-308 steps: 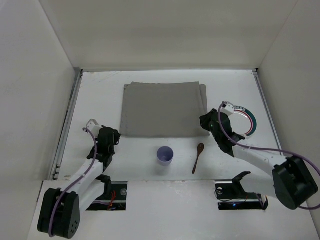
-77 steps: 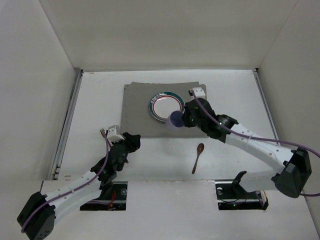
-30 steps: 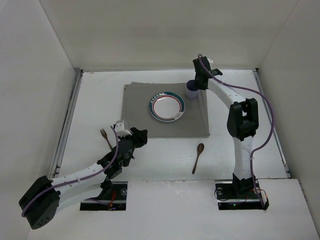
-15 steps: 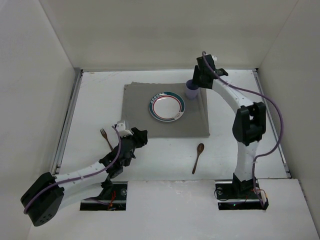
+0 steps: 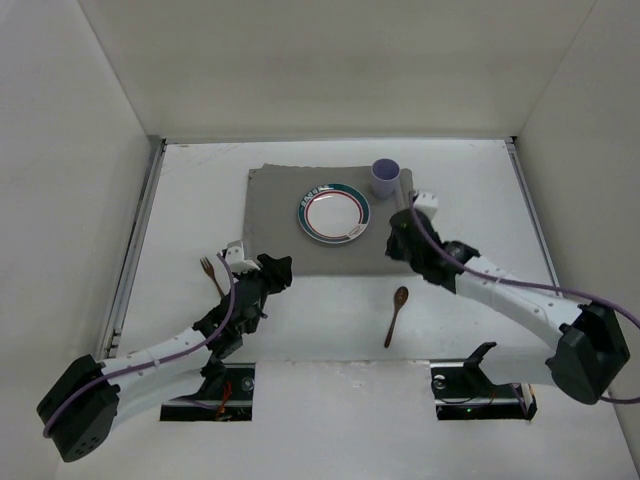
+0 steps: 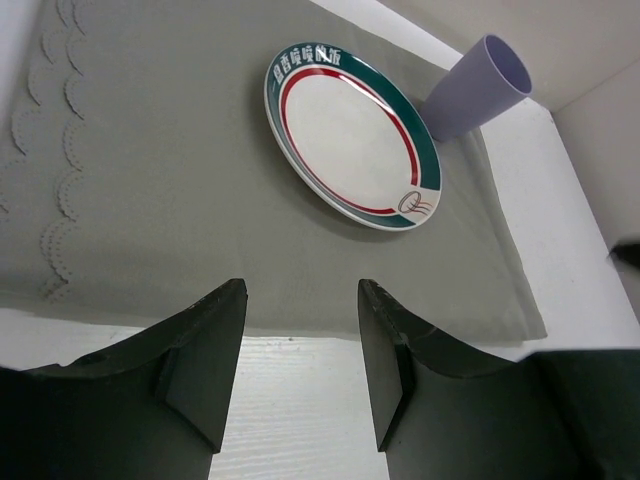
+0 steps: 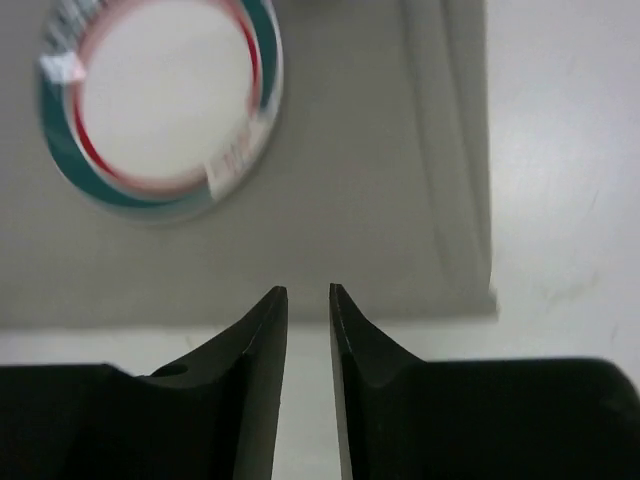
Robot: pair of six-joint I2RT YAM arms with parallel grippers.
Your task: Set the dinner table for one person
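The white dinner table bears a grey placemat. A white plate with a green and red rim lies on the mat, and a purple cup stands upright at its far right corner. A wooden spoon lies on the table in front of the mat. A fork lies left of my left gripper. That gripper is open and empty at the mat's near edge. My right gripper hovers over the mat's near right part, its jaws narrowly apart and empty.
White wall panels bound the table on the left, back and right. The plate and cup show ahead of the left gripper. The plate shows at the upper left of the right wrist view.
My right gripper has let go of the cup at the mat's far right corner and drawn back toward the near right of the mat. The left arm has moved toward the mat.
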